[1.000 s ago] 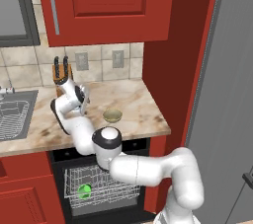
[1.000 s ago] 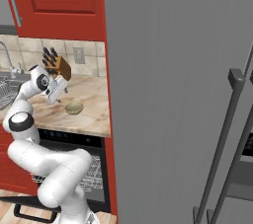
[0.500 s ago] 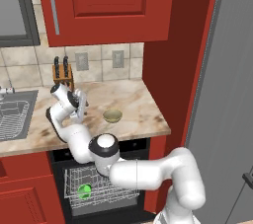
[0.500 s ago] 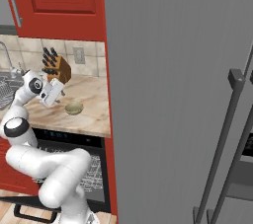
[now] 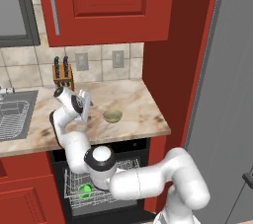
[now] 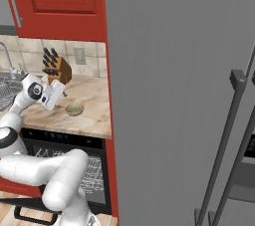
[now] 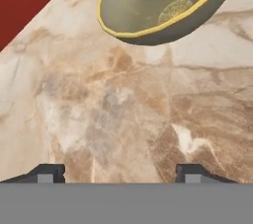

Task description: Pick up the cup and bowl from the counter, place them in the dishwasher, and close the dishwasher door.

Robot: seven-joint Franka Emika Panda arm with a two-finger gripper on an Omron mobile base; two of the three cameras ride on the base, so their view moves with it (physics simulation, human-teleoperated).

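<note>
**Bowl on the counter, cup down in the rack**

The bowl point(image 5: 112, 116) sits upright on the counter point(image 5: 138, 114), a small shallow round dish in olive-tan. From the hand view the bowl point(image 7: 163, 6) shows a thin yellow rim, a smooth dull inside and a paler speckled disc at its bottom. The marble under it is beige-brown with darker veins and grey patches, and it has a thick front edge.

The gripper point(image 5: 84, 112) hangs over the counter just left of the bowl, not touching it. In the hand view its two dark fingertips point(image 7: 47, 172) stand wide apart with bare marble between them, so the jaws are open and hold nothing. The bowl lies ahead of them, clear of both tips.

Behind the bowl, against the tiled wall, stands a knife block point(image 5: 63, 74). Left of the bowl, past the gripper, is the steel sink point(image 5: 15, 114).

Below the bowl the dishwasher point(image 6: 64, 143) is open, with its wire rack point(image 5: 106, 188) pulled out. The cup point(image 5: 84, 191), bright green and plain, lies in the rack at its left side.
</note>
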